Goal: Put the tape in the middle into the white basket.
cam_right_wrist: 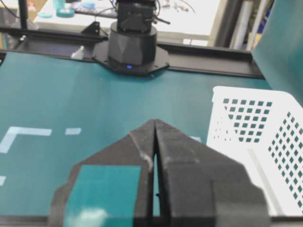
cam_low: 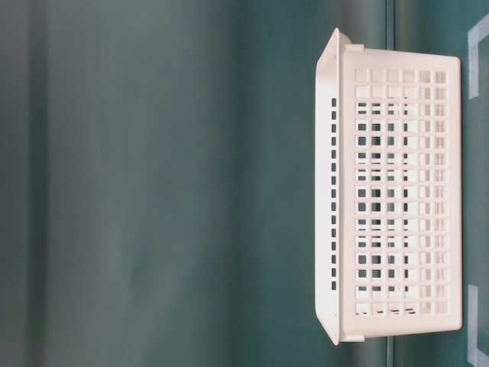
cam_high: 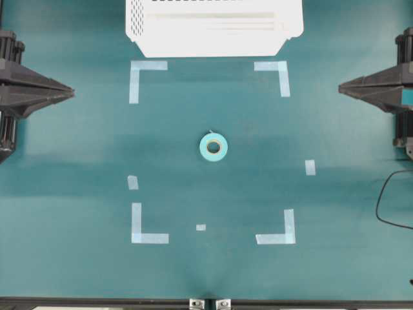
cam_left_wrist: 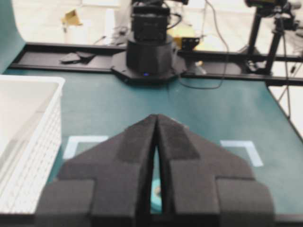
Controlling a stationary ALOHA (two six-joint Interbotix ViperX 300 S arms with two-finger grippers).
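- Tape (cam_high: 213,146): teal ring with pale core, lying flat on the table (cam_high: 77,161), about mid-table, inside the rectangle marked by 4 pale corner marks (cam_high: 143,75).
- Nothing touches the tape; both arms sit well apart from it at the table's side edges.
- Basket (cam_high: 213,26): white, at the top edge of the overhead view, just beyond the 2 upper corner marks and partly out of view. Perforated sides show in the table-level view (cam_low: 397,199).
- Tape and basket are well apart, with bare table between them.
- Left gripper (cam_high: 72,94): at the left edge of the overhead view, tip pointing toward the middle. Left wrist view shows its foam-padded fingers (cam_left_wrist: 137,156) pressed together at the tip, holding nothing.
- Left wrist view also shows the basket wall (cam_left_wrist: 33,142) at left and, in the thin slit between the finger bases, a small patch of teal, too little to identify for sure.
- Right gripper (cam_high: 340,86): at the right edge of the overhead view, tip pointing toward the middle. Right wrist view shows its fingers (cam_right_wrist: 142,142) together, holding nothing.
- Right wrist view: basket (cam_right_wrist: 255,137) at right, 1 corner mark (cam_right_wrist: 23,133) at left.
- Small loose strips (cam_high: 310,167) of pale tape lie on the table near the marked rectangle.
- Black cable (cam_high: 387,200) loops onto the table at the right edge.
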